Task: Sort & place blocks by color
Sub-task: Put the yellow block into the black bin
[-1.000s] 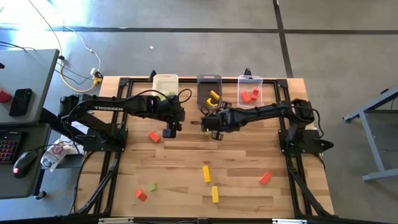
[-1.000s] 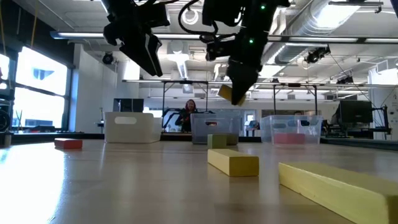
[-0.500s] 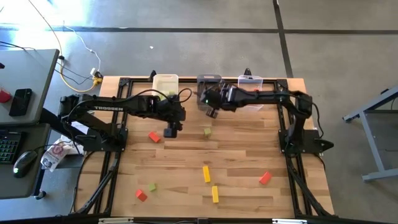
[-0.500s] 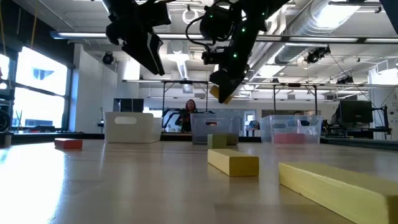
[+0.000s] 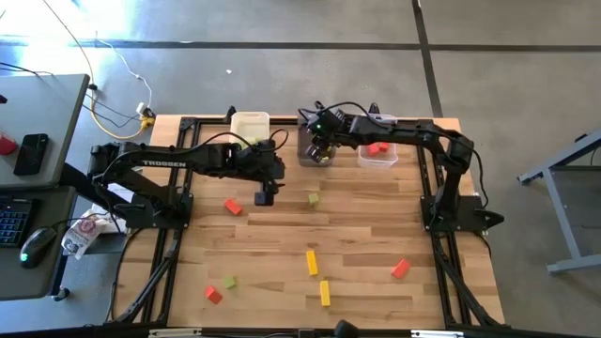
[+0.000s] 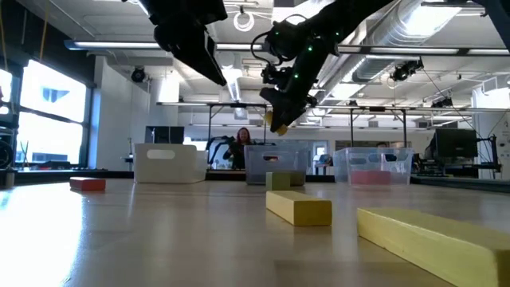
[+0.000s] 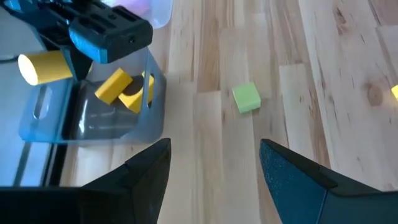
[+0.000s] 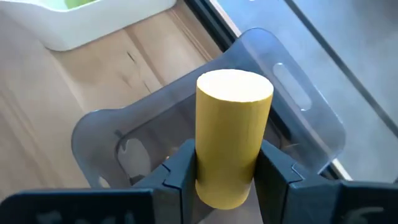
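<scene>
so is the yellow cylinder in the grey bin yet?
Not yet. The right hand holds the yellow cylinder above the grey bin.

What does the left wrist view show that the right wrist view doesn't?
Left wrist only: a green block loose on the table, yellow blocks already in the grey bin, and the open left gripper, holding nothing.
Right wrist only: the white bin with something green inside.
Both: the yellow cylinder shut in the right gripper, held above the grey bin.
</scene>
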Controlling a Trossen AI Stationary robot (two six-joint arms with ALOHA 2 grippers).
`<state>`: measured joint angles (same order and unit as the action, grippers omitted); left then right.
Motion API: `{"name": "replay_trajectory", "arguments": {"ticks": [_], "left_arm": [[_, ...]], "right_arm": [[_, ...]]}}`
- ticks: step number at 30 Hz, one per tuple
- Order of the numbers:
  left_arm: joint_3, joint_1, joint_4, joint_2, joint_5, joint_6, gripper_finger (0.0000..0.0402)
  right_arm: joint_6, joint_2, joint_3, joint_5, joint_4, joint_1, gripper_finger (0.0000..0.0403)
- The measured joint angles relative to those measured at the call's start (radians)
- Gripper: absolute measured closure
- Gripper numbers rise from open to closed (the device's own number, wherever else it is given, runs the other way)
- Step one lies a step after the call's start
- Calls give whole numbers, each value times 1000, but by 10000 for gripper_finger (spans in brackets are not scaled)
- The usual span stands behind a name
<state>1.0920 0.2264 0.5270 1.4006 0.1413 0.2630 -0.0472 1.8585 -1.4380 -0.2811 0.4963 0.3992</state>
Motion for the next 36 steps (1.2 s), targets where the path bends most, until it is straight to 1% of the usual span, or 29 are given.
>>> {"name": "replay_trajectory", "arguments": {"ticks": [4,9,12,20,23,30,33,36], "left_arm": [[0,0,25,0,0,-74,170],[0,-4,30,0,0,-189,170],[0,-15,29,0,-1,-232,170],[0,-52,-1,0,-2,-234,170],[0,-62,-2,0,-2,-208,170],[0,-84,-3,0,-8,-156,170],[0,-92,-3,0,-8,-154,170],[0,-102,-2,0,-8,-155,170]], "right_arm": [[0,18,0,19,0,6,305],[2,48,0,73,3,6,305],[1,55,0,73,5,6,305],[-30,73,1,89,5,6,305],[-35,82,1,91,4,6,305],[-61,84,1,76,6,6,290],[-59,84,1,69,12,6,285],[-58,84,1,47,12,3,270]]}}
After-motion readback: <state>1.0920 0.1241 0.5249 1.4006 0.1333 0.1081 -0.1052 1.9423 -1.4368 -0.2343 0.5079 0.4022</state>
